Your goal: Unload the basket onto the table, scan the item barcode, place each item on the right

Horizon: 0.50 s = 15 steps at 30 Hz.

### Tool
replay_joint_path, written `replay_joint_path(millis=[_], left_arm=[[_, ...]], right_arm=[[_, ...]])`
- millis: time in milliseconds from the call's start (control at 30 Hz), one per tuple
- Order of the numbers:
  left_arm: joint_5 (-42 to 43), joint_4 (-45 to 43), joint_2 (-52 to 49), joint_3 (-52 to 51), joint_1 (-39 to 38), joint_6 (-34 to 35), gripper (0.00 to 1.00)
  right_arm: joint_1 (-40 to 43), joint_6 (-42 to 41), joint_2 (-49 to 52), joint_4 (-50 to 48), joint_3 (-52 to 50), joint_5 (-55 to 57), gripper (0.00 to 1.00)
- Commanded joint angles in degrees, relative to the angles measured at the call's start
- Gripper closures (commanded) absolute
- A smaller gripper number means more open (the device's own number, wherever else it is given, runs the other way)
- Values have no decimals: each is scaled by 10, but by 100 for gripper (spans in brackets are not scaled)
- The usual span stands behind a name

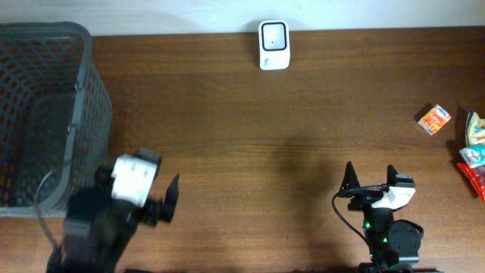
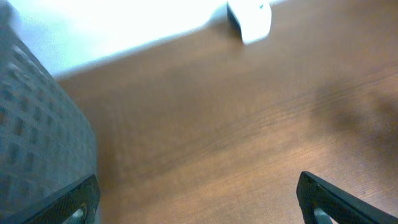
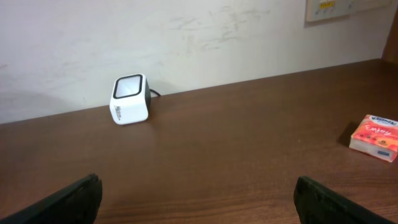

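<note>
Table (image 1: 250, 114): brown wood that fills the overhead view, with a pale wall (image 3: 186, 37) along its far edge.
Basket (image 1: 45, 114): dark grey mesh, standing at the table's far left; its near right corner is just beside the left arm.
Left arm (image 1: 91, 220): at the near left edge and blurred in the overhead view, with a white housing on the wrist; it angles toward the right.
Right arm (image 1: 390, 227): at the near edge, right of centre, with a green light on its body; it points toward the far edge.
Left gripper (image 2: 198, 180): fingers spread wide with only bare wood between them, gripping nothing. In its wrist view the basket wall is beside the left finger and the scanner is far ahead.
Right gripper (image 1: 370, 173): fingers spread wide and gripping nothing. In its wrist view the scanner is ahead to the left and the packet ahead to the right.
Scanner (image 1: 273, 44): white block with a dark-framed window, at the middle of the far edge against the wall, with a cable behind it; well apart from both grippers.
Wrappers (image 1: 474, 148): red, white and yellow, at the right edge, partly cut off.
Packet (image 1: 434, 119): small and orange, lying flat at the far right; near the wrappers without touching them, and well apart from the scanner and both grippers. Its print reads 'Enjoy'.
</note>
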State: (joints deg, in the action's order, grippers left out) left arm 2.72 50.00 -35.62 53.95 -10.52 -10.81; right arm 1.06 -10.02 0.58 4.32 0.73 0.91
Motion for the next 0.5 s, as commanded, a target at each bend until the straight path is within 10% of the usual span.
replay_joint_path(millis=[0, 467], left_arm=[[6, -22, 133, -75, 3, -30, 1], [7, -239, 290, -286, 51, 3, 1]], right_arm=[[-3, 6, -4, 4, -4, -3, 2], [-3, 6, -4, 4, -4, -3, 2]])
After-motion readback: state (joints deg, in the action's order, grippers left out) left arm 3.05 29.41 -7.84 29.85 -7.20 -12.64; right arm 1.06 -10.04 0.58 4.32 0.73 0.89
